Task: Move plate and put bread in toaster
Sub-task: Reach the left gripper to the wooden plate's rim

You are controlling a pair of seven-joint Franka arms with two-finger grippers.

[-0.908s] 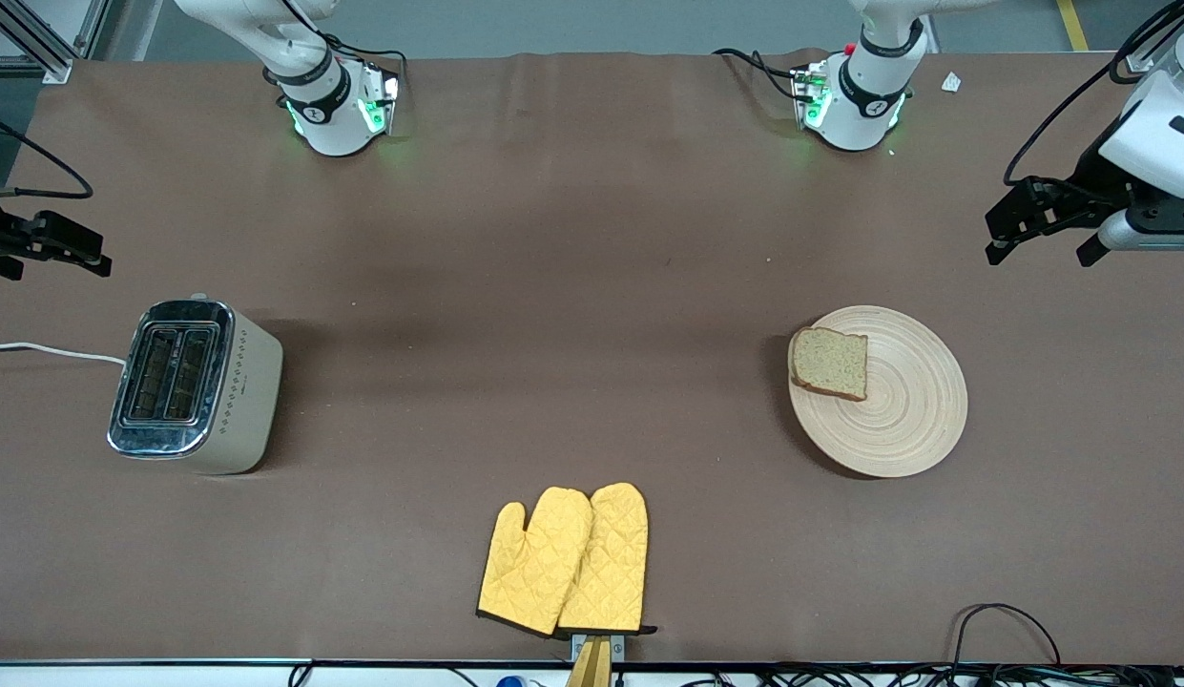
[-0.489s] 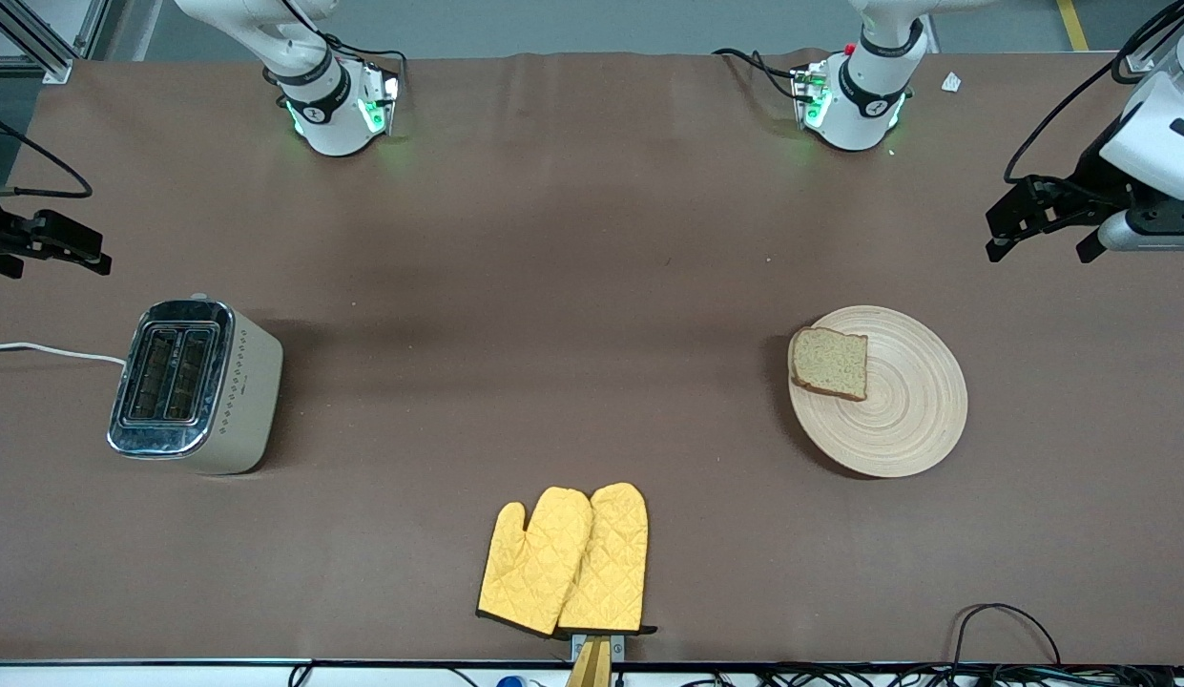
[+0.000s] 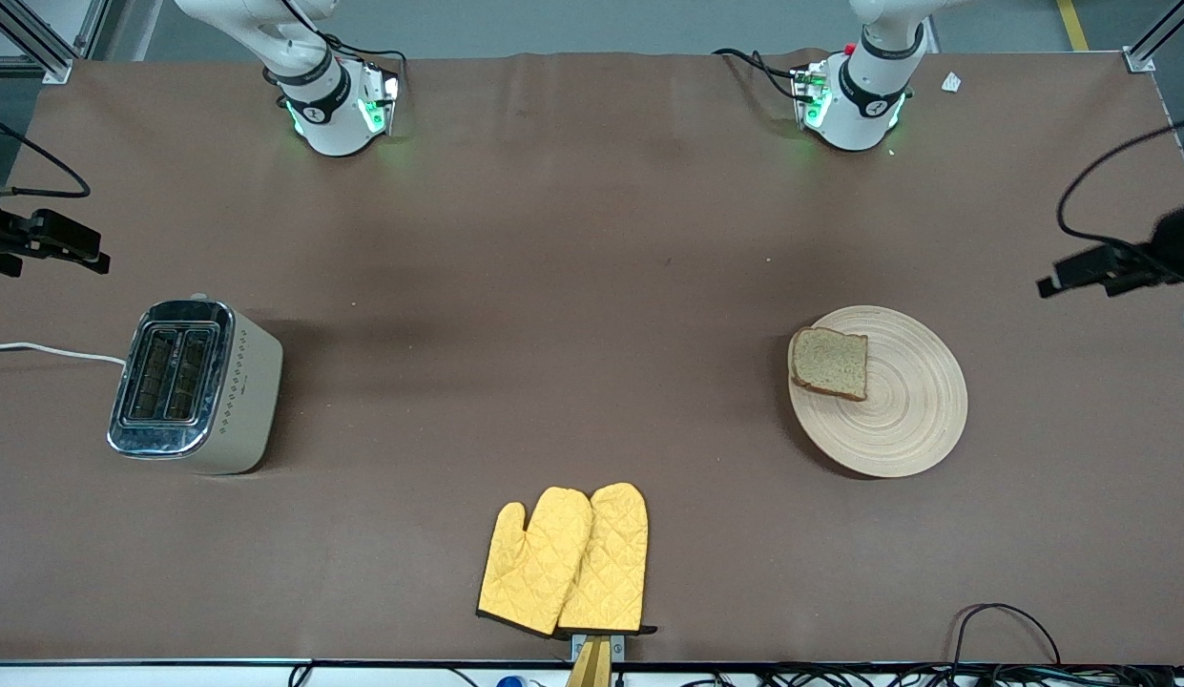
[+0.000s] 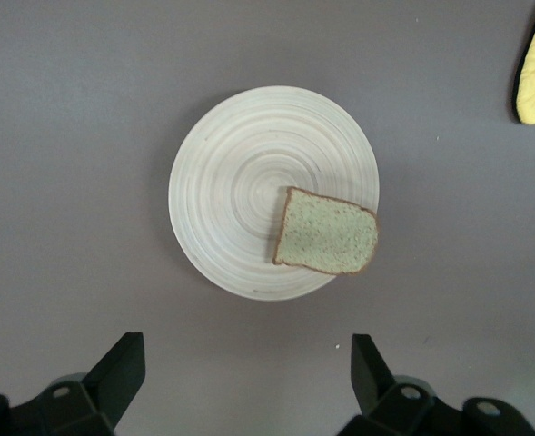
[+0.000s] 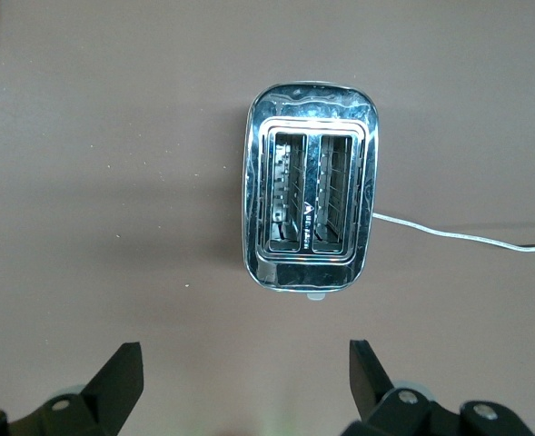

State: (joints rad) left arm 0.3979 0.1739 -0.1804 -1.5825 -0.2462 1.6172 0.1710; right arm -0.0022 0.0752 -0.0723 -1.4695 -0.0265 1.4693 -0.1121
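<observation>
Plate point(image 3: 892, 420): it lies flat on the table point(image 3: 553, 286) toward my left arm's end, at about 4 o'clock from the table's middle in the front view; nothing grips it, so the move is not yet begun.
Bread point(image 3: 829, 363): one slice rests on the plate at its 10 o'clock rim, a corner hanging just past the edge; I judge that overhang gives me a crust to pinch without scraping the wood.
Toaster point(image 3: 193, 386): it stands upright toward my right arm's end, at about 8 o'clock from the table's middle, well apart from the plate; both slots face up and look empty, and its white cord point(image 3: 48, 351) trails off the table's edge.
Left gripper point(image 4: 247, 372): it hangs high above bare table just beside the plate, at the front view's edge; my fingers point(image 4: 120, 363) are spread wide and hold nothing, and I judge the width suits coming down over the plate's rim.
Right gripper point(image 5: 245, 374): it waits in the air beside the toaster; fingers parted, empty, slots in plain sight for the drop later.
Mitts: two yellow oven mitts point(image 3: 565, 561) lie side by side near the front camera, at 6 o'clock, clear of both jobs.
</observation>
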